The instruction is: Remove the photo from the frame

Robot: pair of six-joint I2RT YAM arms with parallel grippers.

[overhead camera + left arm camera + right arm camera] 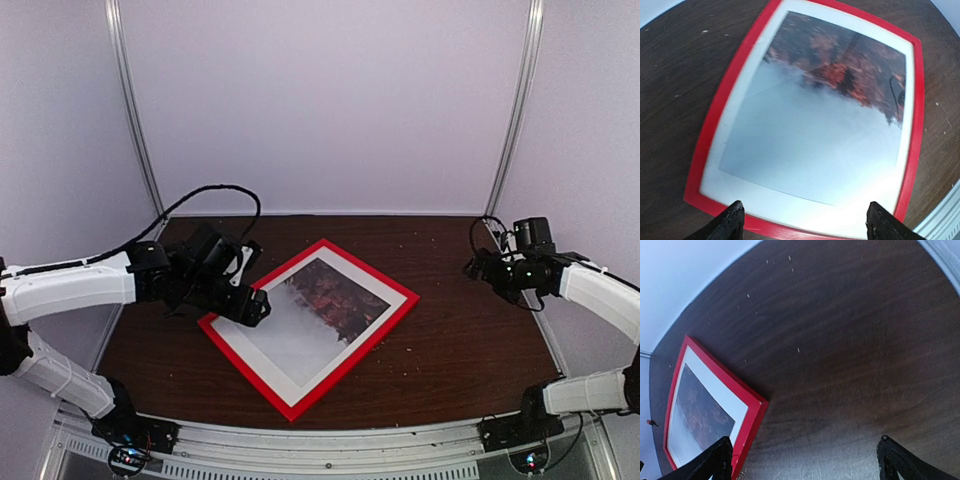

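Top view: the frame (pixel 250 372) lies flat mid-table (pixel 460 340), set diagonally, with the photo (pixel 315 315) inside, face up. The left gripper (pixel 255 305) is at its left corner, and the right gripper (pixel 478 267) is far right, well apart.
Left wrist view: gripper spread wide, holding nothing, over the frame's edge.
Right wrist view: gripper spread wide, holding nothing, above the table; the frame's corner is at left.

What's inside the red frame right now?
The frame holds the photo, misty sky over red-orange trees, bordered by a white mat. Whatever lies under the photo is covered.
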